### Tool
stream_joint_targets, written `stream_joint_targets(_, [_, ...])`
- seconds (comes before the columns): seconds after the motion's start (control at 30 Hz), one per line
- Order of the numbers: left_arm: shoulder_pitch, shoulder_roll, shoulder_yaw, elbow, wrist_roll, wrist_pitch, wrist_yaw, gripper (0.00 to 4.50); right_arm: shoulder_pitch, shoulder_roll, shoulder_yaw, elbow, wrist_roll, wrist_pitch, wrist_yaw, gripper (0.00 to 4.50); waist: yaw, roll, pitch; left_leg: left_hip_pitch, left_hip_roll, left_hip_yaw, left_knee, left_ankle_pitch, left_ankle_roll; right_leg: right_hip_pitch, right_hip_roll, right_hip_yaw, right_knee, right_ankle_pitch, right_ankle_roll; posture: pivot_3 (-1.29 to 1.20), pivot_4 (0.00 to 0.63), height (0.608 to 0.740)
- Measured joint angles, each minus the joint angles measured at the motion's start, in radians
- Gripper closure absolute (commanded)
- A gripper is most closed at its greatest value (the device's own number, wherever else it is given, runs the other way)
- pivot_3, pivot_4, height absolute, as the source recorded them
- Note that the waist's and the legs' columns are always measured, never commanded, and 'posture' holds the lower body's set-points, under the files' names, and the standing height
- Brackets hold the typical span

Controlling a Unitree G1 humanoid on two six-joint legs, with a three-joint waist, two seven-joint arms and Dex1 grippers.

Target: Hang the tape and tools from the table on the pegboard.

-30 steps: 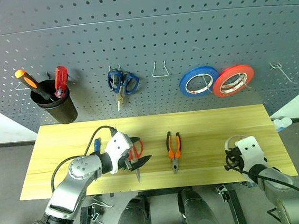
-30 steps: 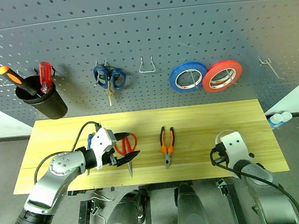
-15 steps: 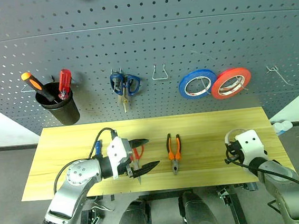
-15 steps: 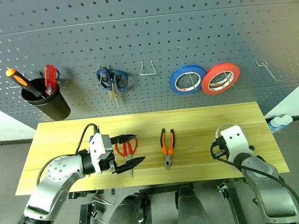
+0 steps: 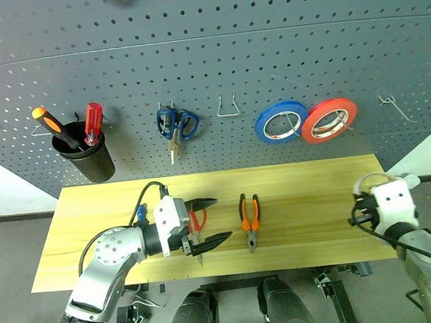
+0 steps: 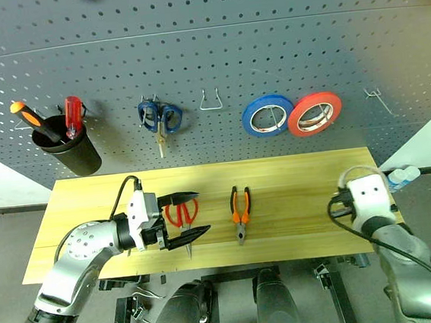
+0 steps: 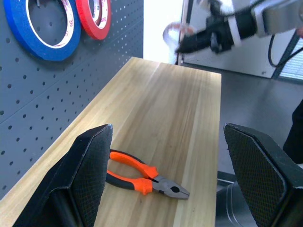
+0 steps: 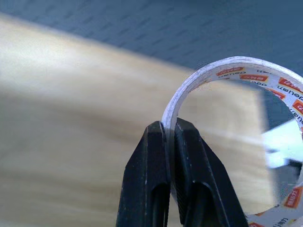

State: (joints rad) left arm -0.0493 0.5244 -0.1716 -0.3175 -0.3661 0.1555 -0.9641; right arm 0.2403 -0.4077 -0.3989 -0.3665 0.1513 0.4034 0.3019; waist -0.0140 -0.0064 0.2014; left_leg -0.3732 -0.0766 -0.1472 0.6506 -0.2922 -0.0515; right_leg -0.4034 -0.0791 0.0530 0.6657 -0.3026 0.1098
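Right gripper (image 8: 169, 142) has its two black fingers pinched together on the thin wall of the white tape roll (image 8: 227, 68), one finger inside the ring and one outside; reddish print shows on the inner core. In the head view the roll (image 5: 370, 182) is lifted off the table (image 5: 306, 229), by the table's right end.

Left gripper (image 5: 209, 222) has jaws spread wide, holding nothing. It points sideways along the table toward the right, fingers either side of the red-handled scissors (image 5: 198, 223), which lie on the wood; contact with them unclear.

Orange-and-black pliers (image 5: 251, 218) lie flat near the table's middle, just right of the left gripper, untouched. Small blue-handled screwdriver (image 5: 140, 213) sits partly hidden behind the left wrist.

On the pegboard (image 5: 206, 63): black cup (image 5: 87, 157) with orange and red screwdrivers, blue-handled scissors (image 5: 175, 124), an empty wire hook (image 5: 229, 105), blue roll (image 5: 282, 121), red roll (image 5: 329, 120).
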Motion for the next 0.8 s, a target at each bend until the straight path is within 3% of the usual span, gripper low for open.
stream_joint_targets(0.2, [-0.008, -0.003, 0.0, 0.009, -0.002, -0.008, -0.011, 0.58, -0.014, 0.041, -0.083, -0.026, 0.05, -0.069, -0.043, 4.44, -0.002, 0.001, -0.001, 0.0, 0.0, 0.001, 0.0, 0.0, 0.0, 0.0, 0.0, 0.001, 0.0, 0.0, 0.0, -0.02, 0.151, 0.723])
stream_joint_targets(0.8, [-0.028, -0.027, 0.001, 0.021, -0.017, -0.036, -0.016, 0.58, -0.211, 0.014, -0.09, 0.145, 0.049, -0.255, -0.077, 4.44, -0.004, 0.003, -0.003, 0.001, 0.0, 0.004, 0.001, 0.0, 0.0, 0.0, 0.001, 0.002, 0.001, 0.0, 0.0, 0.0, 0.158, 0.723])
